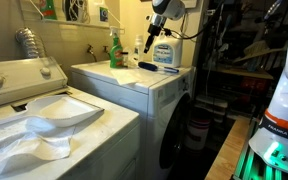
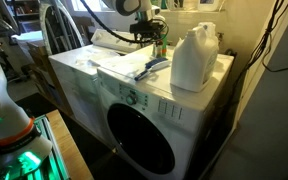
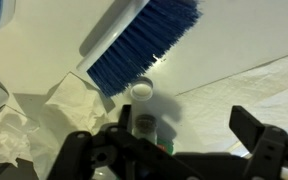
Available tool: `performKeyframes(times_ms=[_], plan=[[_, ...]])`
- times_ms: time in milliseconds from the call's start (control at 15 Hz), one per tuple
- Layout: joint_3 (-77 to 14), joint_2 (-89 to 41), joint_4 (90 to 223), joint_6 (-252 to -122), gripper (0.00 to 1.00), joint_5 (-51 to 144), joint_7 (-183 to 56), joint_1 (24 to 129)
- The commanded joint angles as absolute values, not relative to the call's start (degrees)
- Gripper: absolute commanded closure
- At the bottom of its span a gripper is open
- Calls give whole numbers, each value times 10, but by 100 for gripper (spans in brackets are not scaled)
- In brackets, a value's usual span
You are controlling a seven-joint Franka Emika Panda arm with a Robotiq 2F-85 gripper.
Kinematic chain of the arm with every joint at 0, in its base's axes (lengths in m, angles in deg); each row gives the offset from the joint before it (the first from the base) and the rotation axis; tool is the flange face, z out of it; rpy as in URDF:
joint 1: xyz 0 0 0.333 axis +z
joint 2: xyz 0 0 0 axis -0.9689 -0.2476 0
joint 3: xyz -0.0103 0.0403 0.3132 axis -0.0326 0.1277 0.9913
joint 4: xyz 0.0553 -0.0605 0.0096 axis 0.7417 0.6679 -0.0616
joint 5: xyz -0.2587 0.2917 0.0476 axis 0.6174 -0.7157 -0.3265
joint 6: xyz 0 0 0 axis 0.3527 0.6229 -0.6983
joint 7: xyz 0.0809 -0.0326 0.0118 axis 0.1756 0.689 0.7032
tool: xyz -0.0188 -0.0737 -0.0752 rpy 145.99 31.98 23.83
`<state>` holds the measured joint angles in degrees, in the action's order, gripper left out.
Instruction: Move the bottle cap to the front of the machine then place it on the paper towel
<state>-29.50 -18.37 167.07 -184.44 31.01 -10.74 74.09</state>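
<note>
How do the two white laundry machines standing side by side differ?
The front-loader has a round dark door in its front; the top-loader shows none. The front-loader's top is flat, while the top-loader has a raised back panel. A brush and bottles sit on the front-loader; something white and crumpled lies on the top-loader. Both are white and boxy.

White robot arm (image 1: 167, 8) bends down from above, wrist pointing downward. Black Robotiq gripper (image 3: 174, 150) hangs low, jaws spread wide, both black fingers (image 3: 259, 140) well apart, in wrist view.
</note>
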Motion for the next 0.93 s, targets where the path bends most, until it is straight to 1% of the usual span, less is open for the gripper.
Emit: performKeyframes(times_ms=[0,400,867], plan=[[-270,-252,1608,-1830,0,281,-22,707],[-216,-333,1542,-1827,0,207,105,659],[-193,-391,1485,-1797,0,220,168,647]])
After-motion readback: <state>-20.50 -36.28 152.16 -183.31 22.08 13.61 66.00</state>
